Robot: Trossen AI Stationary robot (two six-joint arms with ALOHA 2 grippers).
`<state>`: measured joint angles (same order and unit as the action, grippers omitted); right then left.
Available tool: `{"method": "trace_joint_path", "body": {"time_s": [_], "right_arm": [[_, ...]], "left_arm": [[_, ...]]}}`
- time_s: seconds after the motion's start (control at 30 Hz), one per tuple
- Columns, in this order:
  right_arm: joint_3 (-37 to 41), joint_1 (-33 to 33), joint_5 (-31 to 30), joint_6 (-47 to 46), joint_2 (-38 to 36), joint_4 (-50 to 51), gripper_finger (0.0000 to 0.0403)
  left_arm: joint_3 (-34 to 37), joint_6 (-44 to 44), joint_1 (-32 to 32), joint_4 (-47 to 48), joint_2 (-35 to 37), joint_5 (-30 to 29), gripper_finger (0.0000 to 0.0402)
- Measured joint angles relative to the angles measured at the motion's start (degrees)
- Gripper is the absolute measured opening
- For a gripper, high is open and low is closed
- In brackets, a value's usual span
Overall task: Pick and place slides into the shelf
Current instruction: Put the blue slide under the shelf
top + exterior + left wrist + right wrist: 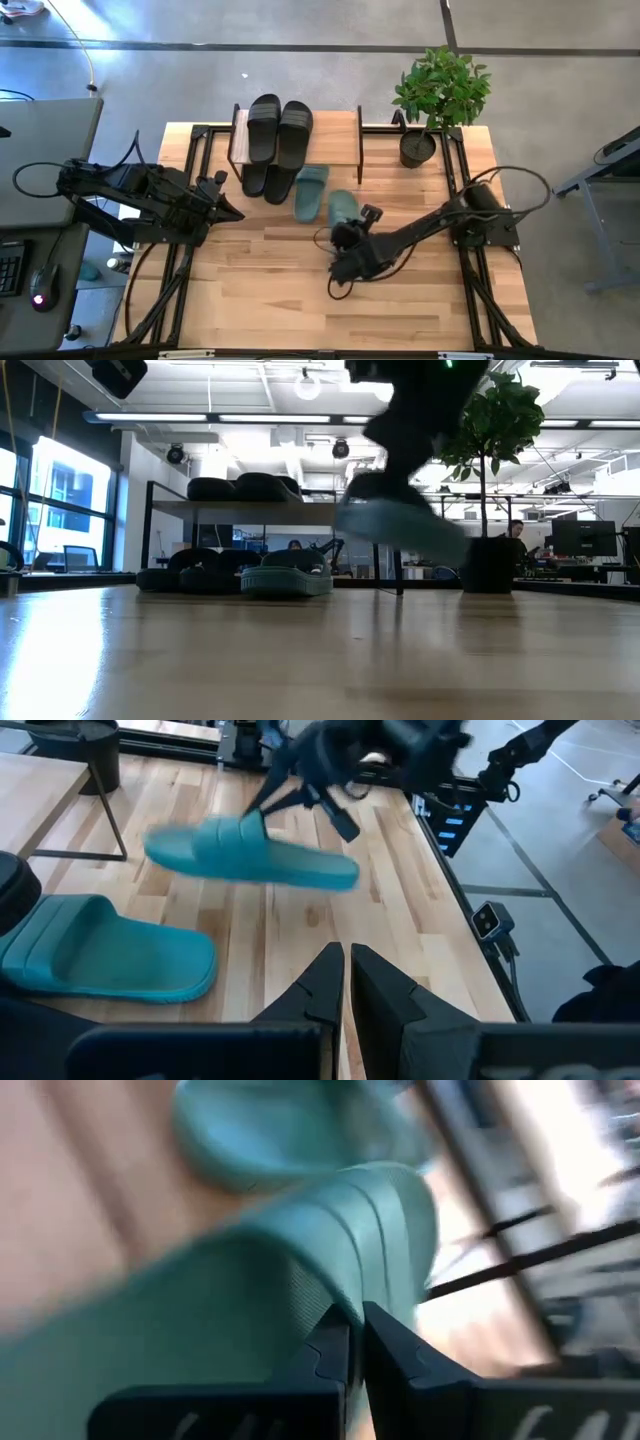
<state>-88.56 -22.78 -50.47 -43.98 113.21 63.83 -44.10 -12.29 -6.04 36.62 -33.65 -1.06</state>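
Observation:
Two black slides lie on the shelf's plank top, and two more sit at its front on the table. One sage green slide rests sole down on the table by the shelf. My right gripper is shut on the other green slide, which hangs above the table in the low view. My left gripper waits shut over the table's left part, touching nothing. My right gripper pinches the green slide between its two fingers, at the slide's side right by the ridged strap. It comes from above, slanting. The slide is lifted clear of the table and lies roughly level below the fingers.
A potted plant stands at the table's far right corner, beside the shelf. The black frame rails run along the table's sides. Bare wood stretches over the near half of the table.

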Motion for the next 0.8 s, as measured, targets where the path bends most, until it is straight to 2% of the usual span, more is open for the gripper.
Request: {"method": "trace_joint_path", "body": {"time_s": [0.1, 0.2, 0.5, 0.63, 0.8], "right_arm": [[8.1, 2.6, 6.7, 7.9, -4.2, -11.5, 0.0000], [13.7, 5.3, 9.9, 13.4, -6.8, -20.4, 0.0000], [16.5, 13.6, 10.1, 25.8, -7.6, -23.5, 0.0000], [16.5, 18.2, 13.1, 30.0, -7.5, -24.8, 0.0000], [16.5, 22.8, 13.8, 36.8, -7.5, -29.6, 0.0000]], "left_arm": [[0.0, 0.0, 0.0, 0.0, 0.0, 0.0, 0.0012], [0.0, 0.0, 0.0, 0.0, 0.0, 0.0, 0.0012], [0.0, 0.0, 0.0, 0.0, 0.0, 0.0, 0.0012], [0.0, 0.0, 0.0, 0.0, 0.0, 0.0, 0.0012], [0.0, 0.0, 0.0, 0.0, 0.0, 0.0, 0.0012]]}}
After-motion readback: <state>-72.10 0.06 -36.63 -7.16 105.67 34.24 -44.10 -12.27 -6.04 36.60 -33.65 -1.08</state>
